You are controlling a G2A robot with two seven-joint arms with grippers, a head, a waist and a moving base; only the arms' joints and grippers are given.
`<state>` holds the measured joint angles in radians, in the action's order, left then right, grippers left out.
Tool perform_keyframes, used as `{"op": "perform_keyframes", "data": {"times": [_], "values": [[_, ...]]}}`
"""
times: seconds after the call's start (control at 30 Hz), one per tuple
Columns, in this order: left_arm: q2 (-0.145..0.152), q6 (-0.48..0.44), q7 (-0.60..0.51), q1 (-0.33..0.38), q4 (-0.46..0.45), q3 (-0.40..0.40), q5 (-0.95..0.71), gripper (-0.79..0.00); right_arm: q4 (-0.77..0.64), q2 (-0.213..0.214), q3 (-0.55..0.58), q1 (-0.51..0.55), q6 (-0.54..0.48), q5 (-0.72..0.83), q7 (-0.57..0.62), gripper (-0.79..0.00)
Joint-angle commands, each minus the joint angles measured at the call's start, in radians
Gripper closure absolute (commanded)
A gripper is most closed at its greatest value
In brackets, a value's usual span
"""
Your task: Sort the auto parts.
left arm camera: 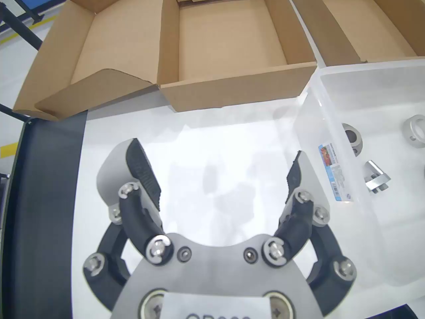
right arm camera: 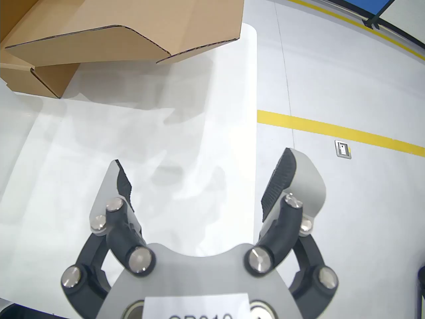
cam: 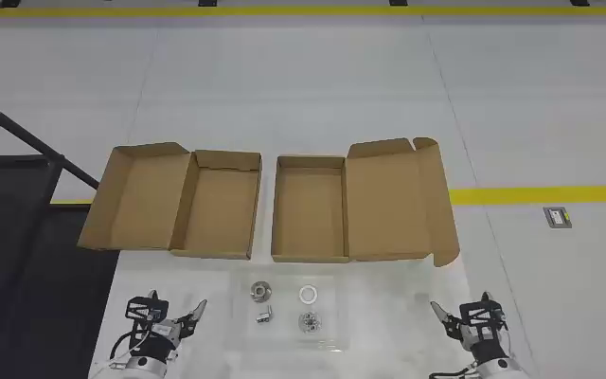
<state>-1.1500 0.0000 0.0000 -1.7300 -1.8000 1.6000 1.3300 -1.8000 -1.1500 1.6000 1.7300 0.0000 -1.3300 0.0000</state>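
Four metal parts lie unsorted in the clear bin; left cardboard box and right cardboard box sit empty. Left gripper and right gripper hold nothing, jaws spread apart.

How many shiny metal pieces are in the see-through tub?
4, all in the clear tub: a collar and a pale ring nearer the cardboard boxes, a small block and a knobbly round part farther from them. I see none hidden.

white table; grey floor, yellow line across it; small floor plate beside line; black metal bar.
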Motion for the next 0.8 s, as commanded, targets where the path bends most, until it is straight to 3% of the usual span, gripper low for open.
{"op": "perform_keyframes", "data": {"times": [0.0, 0.27, 0.57, 0.63, 0.77], "values": [[0.000, 0.000, 0.000, 0.000, 0.000, 0.000, 0.000, -0.785, 0.000, 0.000, 0.000, 0.000, 0.000, 0.000, 0.000, -0.785], [-0.001, -0.012, 0.012, 0.001, -0.003, 0.006, -0.022, -0.785, -0.041, -0.001, -0.008, -0.013, -0.013, -0.024, 0.004, -0.785], [-0.001, -0.100, 0.076, -0.042, -0.036, 0.066, -0.115, -0.785, -0.196, -0.001, -0.034, -0.022, -0.044, -0.125, 0.075, -0.785], [0.000, -0.153, 0.064, -0.047, -0.039, 0.081, -0.158, -0.785, -0.201, -0.001, -0.036, -0.022, -0.043, -0.132, 0.080, -0.785], [0.000, -0.153, 0.064, -0.047, -0.039, 0.081, -0.158, -0.785, -0.201, -0.001, -0.036, -0.022, -0.043, -0.132, 0.080, -0.785]]}}
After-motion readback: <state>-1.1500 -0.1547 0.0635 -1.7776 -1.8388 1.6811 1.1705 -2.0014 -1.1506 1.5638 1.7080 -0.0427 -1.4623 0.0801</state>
